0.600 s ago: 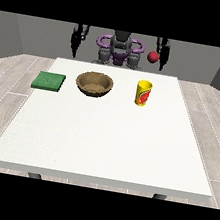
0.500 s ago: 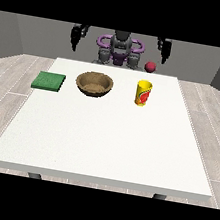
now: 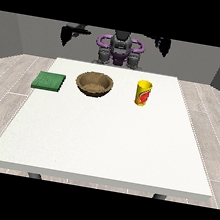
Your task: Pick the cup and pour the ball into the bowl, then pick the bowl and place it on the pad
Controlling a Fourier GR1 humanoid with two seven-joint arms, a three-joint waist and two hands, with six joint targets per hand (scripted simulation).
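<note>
Both hands are raised above the table's point(image 3: 101, 141) far edge: hand at the view's left point(image 3: 69, 33), hand at the view's right point(image 3: 163, 45) (finger state indeterminable for both). Yellow cup point(image 3: 143, 93) stands upright.

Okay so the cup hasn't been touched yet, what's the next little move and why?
Probably lower the hand at the view's right toward the yellow cup. The cup stands upright on the table, nearest that side, and both hands are raised far behind it.

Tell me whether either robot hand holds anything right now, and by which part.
Nothing is held. Both robot hands, at the view's left and right, are raised behind the table, apart from the cup, bowl and pad.
</note>
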